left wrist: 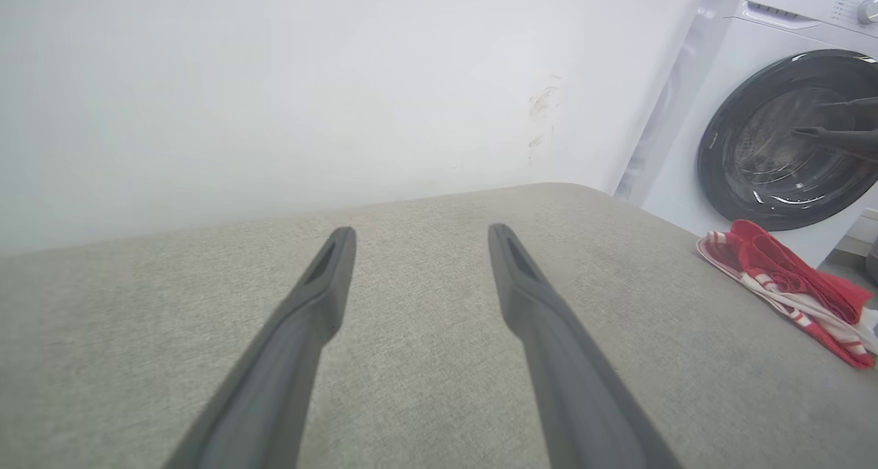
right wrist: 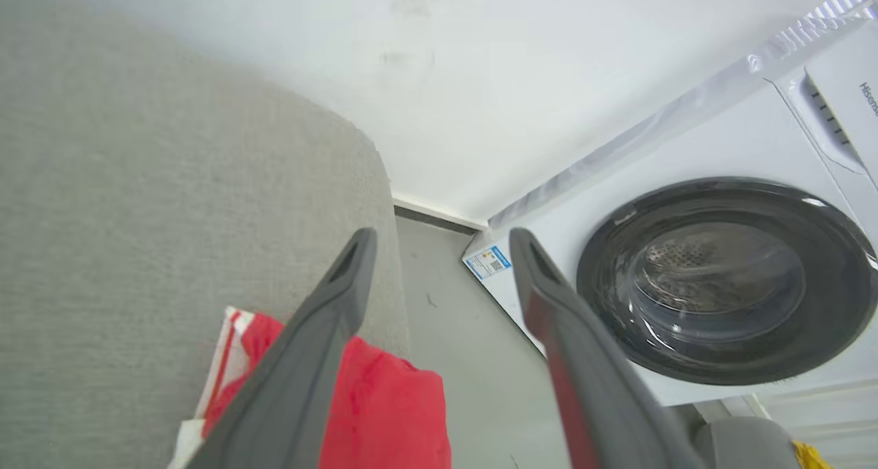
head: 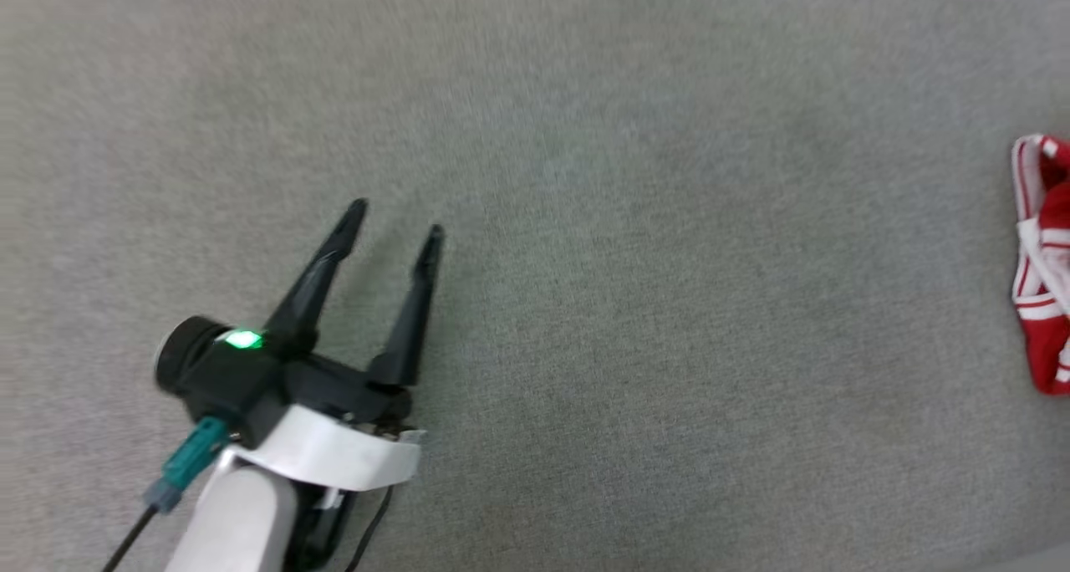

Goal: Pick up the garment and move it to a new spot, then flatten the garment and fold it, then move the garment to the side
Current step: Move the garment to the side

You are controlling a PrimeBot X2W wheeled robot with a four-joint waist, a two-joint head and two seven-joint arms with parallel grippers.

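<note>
Seen from the head, the folded red-and-white shirt point(head: 1041, 263) lies at the right edge of the grey cloth-covered table point(head: 585, 221), its long axis running near to far. The left hand point(head: 396, 217) is spread wide and empty. The left wrist shows those splayed fingers over bare cloth. From the right wrist, the right hand point(right wrist: 442, 234) gapes wide above the shirt, gripping nothing.
</note>
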